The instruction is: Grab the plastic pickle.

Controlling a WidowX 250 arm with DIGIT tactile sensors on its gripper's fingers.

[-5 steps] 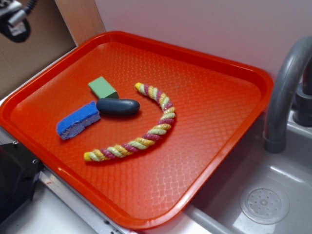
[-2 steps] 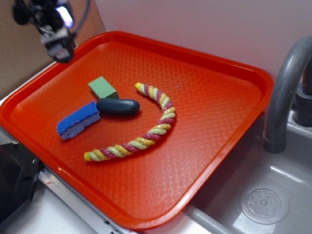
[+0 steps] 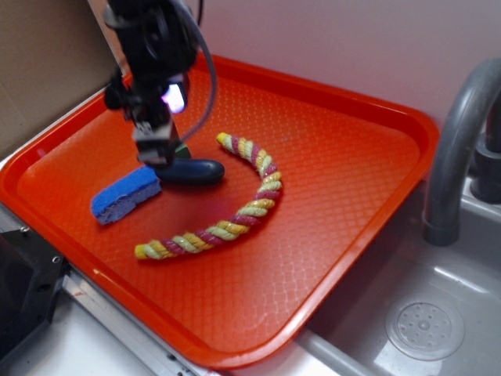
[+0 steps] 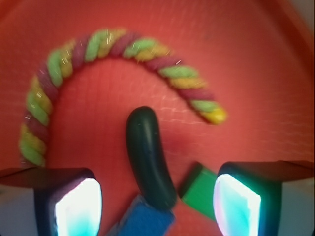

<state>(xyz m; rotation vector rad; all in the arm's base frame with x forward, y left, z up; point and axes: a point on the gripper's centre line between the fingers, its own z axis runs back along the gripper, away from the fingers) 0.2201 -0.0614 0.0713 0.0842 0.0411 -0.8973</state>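
Moved: the hand (image 3: pixel 160 153) has swung from the tray's far left corner to just above the pickle (image 3: pixel 190 171).
Hand: released, fingers spread, holding nothing.
Pickle: on the red tray (image 3: pixel 337 235), between sponge (image 3: pixel 125 193) and rope (image 3: pixel 235 219), untouched.
Meaning: lined up to descend.

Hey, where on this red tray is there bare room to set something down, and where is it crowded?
Free: the red tray between the rope and the rim beside the faucet, plus the near corner below the rope. Crowded: the left, where pickle, blue sponge and green block bunch under the open end effector.
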